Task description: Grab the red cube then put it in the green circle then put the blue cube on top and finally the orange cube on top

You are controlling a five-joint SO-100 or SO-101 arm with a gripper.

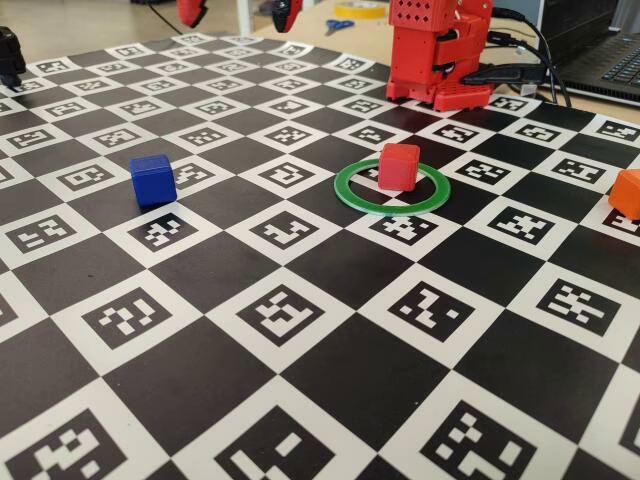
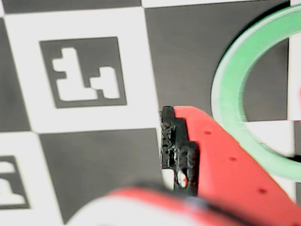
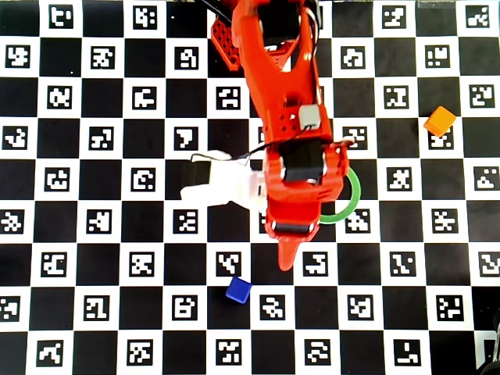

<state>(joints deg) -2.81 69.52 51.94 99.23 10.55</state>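
Overhead view: arm (image 3: 289, 133) hides part of green circle (image 3: 353, 195).

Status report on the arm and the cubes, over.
Gripper empty, jaw state unclear. Small red plastic cube inside flat green ring. Blue cube, orange cube on the board, unstacked. Nothing blocking.

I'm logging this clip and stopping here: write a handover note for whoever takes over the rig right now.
Gripper: holds nothing in the wrist view; only one finger shows clearly, so open or shut cannot be told. In the overhead view it hangs just beside the green ring.
Red cube: upright inside the ring.
Blue cube: alone on the board, left of the ring in the fixed view.
Orange cube: at that view's right edge.
Done: red placed.
Left: blue onto red, then orange onto blue.
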